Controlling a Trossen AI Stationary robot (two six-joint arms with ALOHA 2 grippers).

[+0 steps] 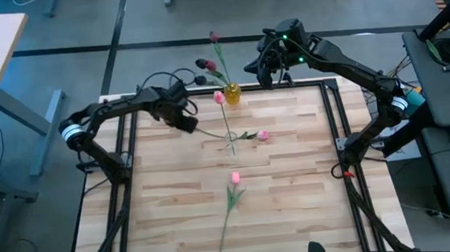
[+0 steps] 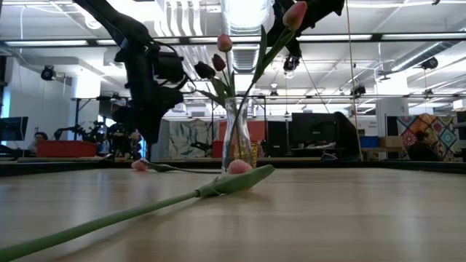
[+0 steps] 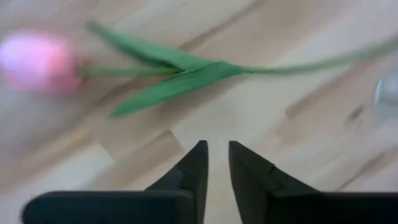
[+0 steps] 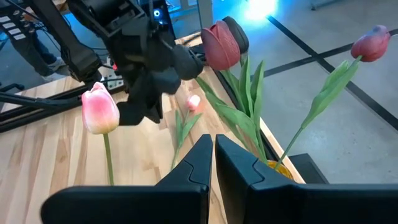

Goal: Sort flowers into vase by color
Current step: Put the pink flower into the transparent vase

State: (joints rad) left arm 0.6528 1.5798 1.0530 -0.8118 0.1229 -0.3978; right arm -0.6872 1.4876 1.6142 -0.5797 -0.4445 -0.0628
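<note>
The flowers are split up right now: maroon ones (image 1: 205,65) are already standing in the yellow vase (image 1: 231,94) at the far edge of the table (image 1: 175,210), two pink tulips stand in a clear vase (image 2: 237,138) near mid-table, and two more pink ones lie flat on the wood. The one that matters for you is the lying pink tulip (image 1: 264,136), head right under your left gripper (image 1: 186,122), its stem running right across the table toward the clear vase. In the left wrist view that tulip (image 3: 37,62) stretches crosswise ahead of the fingertips, so its long axis is across your jaws, not between them. Those jaws are nearly together, just a thin gap, and holding nothing. I'd say left arm is clearly nearer. The right gripper (image 1: 266,76) hangs beyond the far edge by the yellow vase, pinched closed and empty. The other pink tulip (image 1: 235,177) lies nearer the front, well apart.
</note>
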